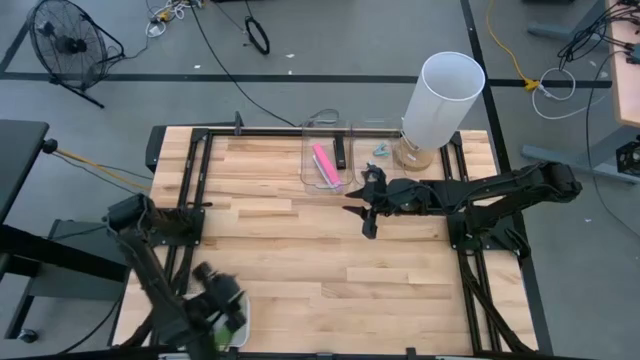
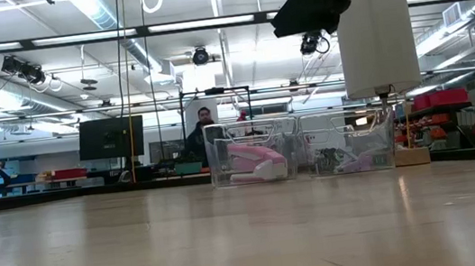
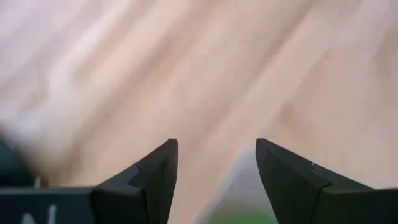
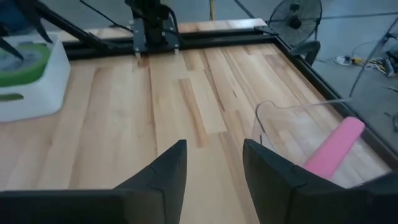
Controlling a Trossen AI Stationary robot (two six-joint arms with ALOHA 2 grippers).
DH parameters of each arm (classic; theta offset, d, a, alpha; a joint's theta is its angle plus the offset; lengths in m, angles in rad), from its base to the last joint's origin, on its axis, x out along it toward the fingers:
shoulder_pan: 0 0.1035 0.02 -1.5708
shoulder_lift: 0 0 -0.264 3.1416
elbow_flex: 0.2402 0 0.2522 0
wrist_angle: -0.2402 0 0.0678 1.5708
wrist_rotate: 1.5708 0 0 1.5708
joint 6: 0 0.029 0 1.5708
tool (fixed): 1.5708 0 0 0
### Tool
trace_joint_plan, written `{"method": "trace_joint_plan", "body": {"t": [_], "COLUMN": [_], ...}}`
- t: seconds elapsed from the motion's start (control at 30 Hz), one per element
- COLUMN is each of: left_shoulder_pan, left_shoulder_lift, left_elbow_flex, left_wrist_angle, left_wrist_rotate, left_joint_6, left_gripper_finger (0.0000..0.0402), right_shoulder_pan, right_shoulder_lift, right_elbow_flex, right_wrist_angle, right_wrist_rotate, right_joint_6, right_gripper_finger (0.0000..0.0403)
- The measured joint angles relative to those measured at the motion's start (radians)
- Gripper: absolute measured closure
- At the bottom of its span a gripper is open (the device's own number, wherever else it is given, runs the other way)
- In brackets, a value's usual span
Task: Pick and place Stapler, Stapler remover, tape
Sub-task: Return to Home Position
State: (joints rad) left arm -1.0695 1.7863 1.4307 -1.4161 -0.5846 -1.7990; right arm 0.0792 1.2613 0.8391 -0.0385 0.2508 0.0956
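At the near left corner of the wooden table (image 1: 300,270), the left arm (image 1: 150,260) is folded low, its forearm running toward the front edge. The left gripper (image 3: 214,148) points down at the boards just beside a white bin (image 4: 37,93), with its two dark fingers spread and nothing between them. A sliver of white and green shows under the fingers in the left wrist view. The green tape (image 4: 23,59) lies flat inside that white bin. How many rolls are in there cannot be told.

Farther in, near the middle of the table, the right arm (image 1: 490,190) reaches out almost straight from its base on the right side, held well above the surface. The right gripper (image 4: 213,152) faces across the boards toward the left side, its jaws parted and empty.

Beyond it, at the far edge, two transparent bins stand side by side. The left transparent bin (image 1: 322,135) holds the pink stapler (image 1: 325,163), lying lengthwise. The right transparent bin (image 2: 350,124) holds the blue staple remover (image 1: 380,152). Just right of them a tall white cylinder (image 1: 445,95) stands upright on a small wooden base (image 1: 410,157).

Behind the table a person (image 2: 205,123) sits near a dark monitor (image 2: 111,138), and a floor fan (image 1: 65,45) stands on the grey floor at the far left.
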Motion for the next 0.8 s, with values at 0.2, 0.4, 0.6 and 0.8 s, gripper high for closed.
{"method": "trace_joint_plan", "body": {"t": [0.2,0.4,0.6,0.8], "left_shoulder_pan": [0.175,0.396,0.596,0.720], "left_shoulder_lift": [0.000,0.000,0.000,0.000], "left_elbow_flex": [0.000,0.001,0.001,0.001], "left_wrist_angle": [0.075,0.311,0.597,0.951], "left_wrist_rotate": [-0.576,-0.827,-0.475,-0.135], "left_joint_6": [0.322,0.693,1.105,1.307], "left_gripper_finger": [0.0181,0.0182,0.0199,0.0208], "right_shoulder_pan": [0.003,0.022,0.081,0.110], "right_shoulder_lift": [0.000,0.005,0.053,0.075], "right_elbow_flex": [0.000,0.000,0.000,0.000], "right_wrist_angle": [0.083,0.229,0.387,0.387], "right_wrist_rotate": [-0.030,-0.183,-0.218,-0.218], "right_joint_6": [0.001,0.009,-0.085,-0.045], "right_gripper_finger": [0.0245,0.0245,0.0245,0.0245]}}
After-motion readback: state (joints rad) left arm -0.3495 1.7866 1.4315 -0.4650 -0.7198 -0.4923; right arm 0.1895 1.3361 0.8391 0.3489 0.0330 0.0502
